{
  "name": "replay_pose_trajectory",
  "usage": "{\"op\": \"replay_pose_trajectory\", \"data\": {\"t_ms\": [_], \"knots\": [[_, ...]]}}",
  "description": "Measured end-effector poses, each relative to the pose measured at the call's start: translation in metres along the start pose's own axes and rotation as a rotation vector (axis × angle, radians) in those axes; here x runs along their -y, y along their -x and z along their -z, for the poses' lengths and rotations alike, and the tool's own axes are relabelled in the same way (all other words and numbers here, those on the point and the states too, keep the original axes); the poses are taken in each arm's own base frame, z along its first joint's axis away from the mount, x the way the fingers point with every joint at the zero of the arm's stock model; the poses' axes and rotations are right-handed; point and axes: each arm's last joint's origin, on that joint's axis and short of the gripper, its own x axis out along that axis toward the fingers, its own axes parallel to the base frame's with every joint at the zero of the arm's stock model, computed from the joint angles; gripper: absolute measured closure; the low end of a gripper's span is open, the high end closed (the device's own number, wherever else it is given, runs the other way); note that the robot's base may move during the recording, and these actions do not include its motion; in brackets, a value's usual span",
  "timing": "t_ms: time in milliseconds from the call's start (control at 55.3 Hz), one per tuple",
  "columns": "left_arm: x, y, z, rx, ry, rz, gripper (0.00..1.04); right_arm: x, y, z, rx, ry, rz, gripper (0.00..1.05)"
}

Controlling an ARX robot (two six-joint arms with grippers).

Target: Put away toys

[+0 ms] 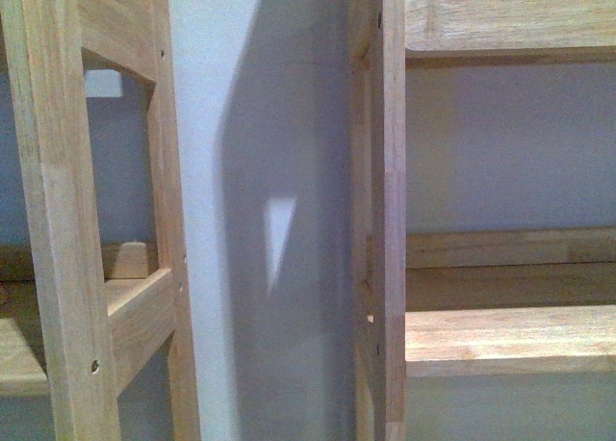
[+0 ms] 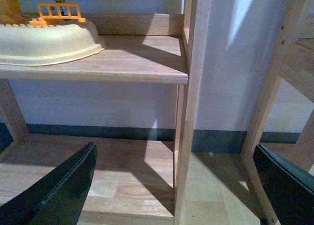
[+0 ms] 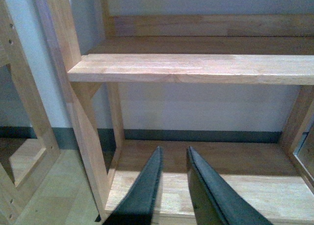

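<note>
Front view: two wooden shelf units are seen close up, a left unit (image 1: 58, 248) and a right unit (image 1: 390, 220), with a pale wall (image 1: 269, 123) between them. A shadow is cast on the wall, with a small bright patch inside it. Shelf boards (image 1: 510, 340) are seen on the right unit, bare. Neither arm is seen here. The plush toy is not seen.

Left wrist view: the left gripper (image 2: 179, 185) is seen with its two dark fingers (image 2: 59, 190) spread wide, one at each lower corner of the picture. Nothing is held between them and nothing is touched. Between the fingers an upright post (image 2: 189, 107) of a shelf unit is seen, with a lower board (image 2: 98, 181) and a light wooden floor (image 2: 216, 195) beyond. On the upper board (image 2: 132, 63) a cream basin (image 2: 49, 41) is set, with an orange toy fence (image 2: 59, 14) on top of it. A dark skirting (image 2: 221, 139) is seen along the wall. The plush toy is not seen.

Right wrist view: the right gripper (image 3: 171, 188) is seen with its fingers (image 3: 142, 190) brought nearly together; a narrow gap is left between the tips. Nothing is gripped. The tips are held over the lowest board (image 3: 245, 185) of a shelf unit; contact with it cannot be told. A bare middle board (image 3: 196, 68) is seen above. The plush toy is not seen in any view, so its place cannot be told.
</note>
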Motion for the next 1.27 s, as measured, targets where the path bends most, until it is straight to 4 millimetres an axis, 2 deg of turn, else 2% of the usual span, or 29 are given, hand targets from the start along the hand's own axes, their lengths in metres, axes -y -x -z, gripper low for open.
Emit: {"op": "replay_pose_trajectory", "data": {"t_ms": [145, 416, 1266], "knots": [[0.0, 0.0, 0.0, 0.0, 0.0, 0.0, 0.06, 0.0, 0.0, 0.0, 0.0, 0.0, 0.0, 0.46], [0.0, 0.0, -0.0001, 0.0, 0.0, 0.0, 0.06, 0.0, 0.0, 0.0, 0.0, 0.0, 0.0, 0.05], [0.0, 0.0, 0.0, 0.0, 0.0, 0.0, 0.06, 0.0, 0.0, 0.0, 0.0, 0.0, 0.0, 0.07]]}}
